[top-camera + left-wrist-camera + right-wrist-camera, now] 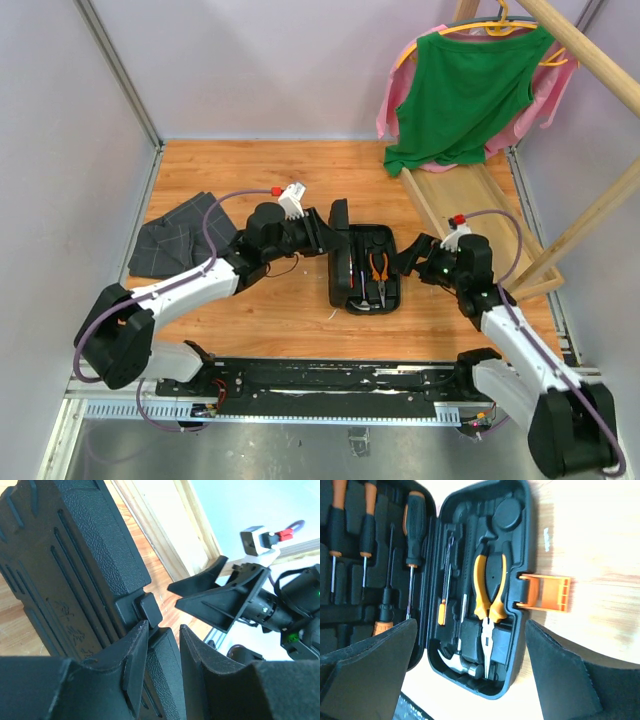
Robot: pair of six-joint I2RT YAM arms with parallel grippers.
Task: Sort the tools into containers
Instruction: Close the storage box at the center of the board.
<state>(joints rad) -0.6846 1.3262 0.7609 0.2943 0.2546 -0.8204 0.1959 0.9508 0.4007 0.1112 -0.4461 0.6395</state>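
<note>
The black tool case [398, 272] lies open mid-table with its lid [339, 222] raised on the left. My left gripper [330, 232] is shut on that lid's edge [165, 650], which sits between the fingers [135, 655]. My right gripper [410, 255] hangs open just right of the case, nothing between its fingers. From the right wrist, the open gripper [470, 625] is above the case [530, 540], which holds the orange-handled pliers [490, 587], the hammer [470, 662] and thin screwdrivers [412, 530] in moulded slots. The orange latch [545, 593] sticks out flat on the wood.
A dark grey folded cloth [180, 235] lies at the left. A long wooden tray [470, 210] leans at the back right under a green garment [465, 95] on a hanger. Wooden poles [590, 220] cross the right side.
</note>
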